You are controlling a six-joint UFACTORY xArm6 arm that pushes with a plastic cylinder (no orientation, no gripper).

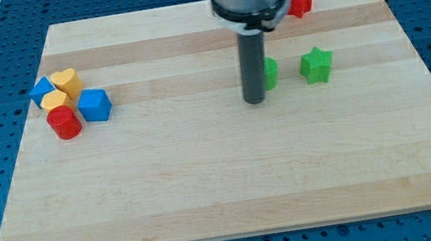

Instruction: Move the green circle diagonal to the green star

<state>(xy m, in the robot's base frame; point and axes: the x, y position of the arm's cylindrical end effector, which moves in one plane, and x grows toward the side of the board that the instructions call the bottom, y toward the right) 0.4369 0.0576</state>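
Eight blocks — two green (317, 65), yellow (64, 80), blue (95, 105) and red (64, 122).

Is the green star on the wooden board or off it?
On it: the green star block rests on the wooden board, inside its right edge.

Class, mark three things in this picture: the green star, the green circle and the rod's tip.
green star (317, 65), camera view, middle of its top face.
green circle (271, 72), camera view, the part showing right of the rod.
my tip (256, 100), camera view, the rod's very end.
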